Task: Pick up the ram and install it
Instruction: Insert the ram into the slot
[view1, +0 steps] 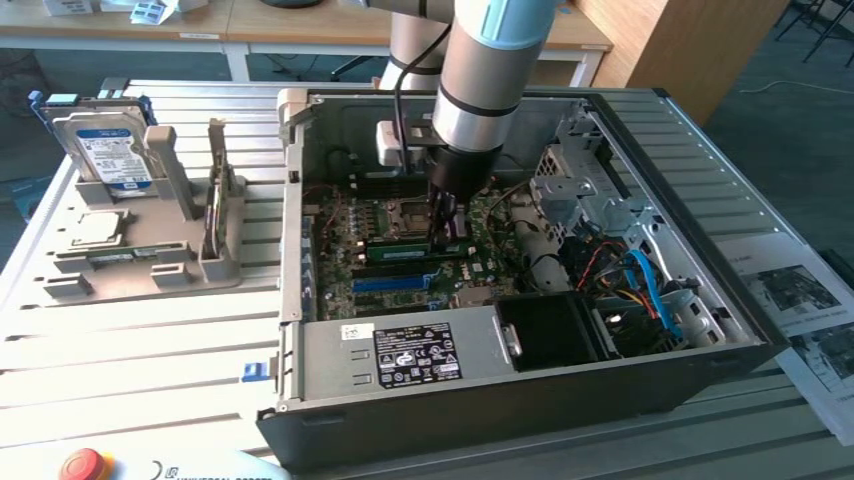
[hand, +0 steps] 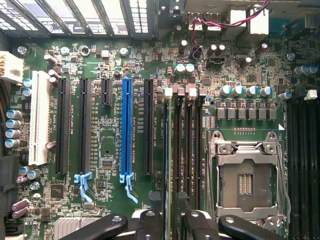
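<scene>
The ram is a thin green stick standing on edge down at the motherboard, beside the processor socket. My gripper reaches straight down into the open computer case, its fingers close together at the stick's end nearer the exterior view's right. In the wrist view the ram shows edge-on as a narrow line along the memory slots with white clips. It runs into the gap between my gripper's two dark fingers. How deep the stick sits in its slot is hidden.
The case walls and power supply box in the motherboard. Cables and a drive cage lie toward the exterior view's right. A long blue slot is nearby. Outside, a grey fixture holds a hard drive and a silver chip.
</scene>
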